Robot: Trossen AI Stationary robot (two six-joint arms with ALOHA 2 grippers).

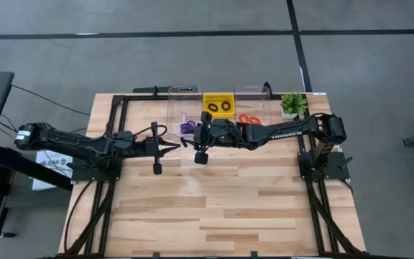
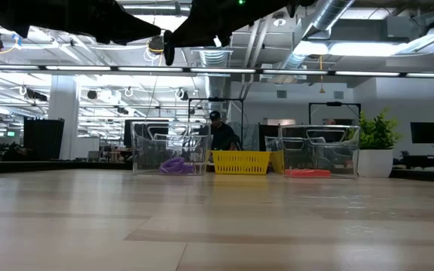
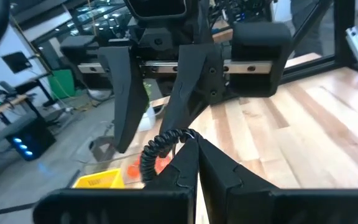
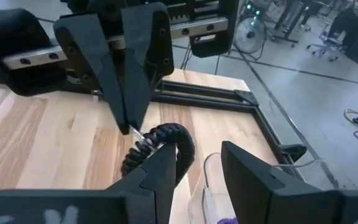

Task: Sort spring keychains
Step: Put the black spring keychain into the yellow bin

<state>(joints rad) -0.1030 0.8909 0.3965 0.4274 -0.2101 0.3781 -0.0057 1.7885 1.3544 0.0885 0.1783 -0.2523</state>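
Note:
My left gripper (image 1: pixel 180 144) (image 3: pixel 194 140) reaches in from the table's left and is shut on a black coiled spring keychain (image 3: pixel 156 151) (image 4: pixel 166 142), high above the table near its far middle. My right gripper (image 1: pixel 190 138) (image 4: pixel 197 155) faces it from the right, open. One of the right gripper's fingers (image 4: pixel 160 171) stands right beside the coil, and the gap between its fingers holds nothing. Purple keychains (image 1: pixel 187 126) lie in the left clear bin. Two black ones (image 1: pixel 218 106) lie in the yellow basket, and orange-red ones (image 1: pixel 249 119) in the right clear bin. My left gripper pinches the black keychain by one end of its loop (image 3: pixel 185 134) between the two fingertips, coming level from the table's left. The coil sticks out past the tips and curves downward, lifted clear of the table. My right gripper: I cannot tell whether its finger touches the coil.
Along the far edge stand a clear bin (image 2: pixel 168 154), the yellow basket (image 2: pixel 241 161), a second clear bin (image 2: pixel 319 154) and a potted plant (image 1: pixel 292 104). A black metal frame (image 1: pixel 113 108) borders the table. The near half is bare wood. A person (image 2: pixel 218 132) is in the room behind.

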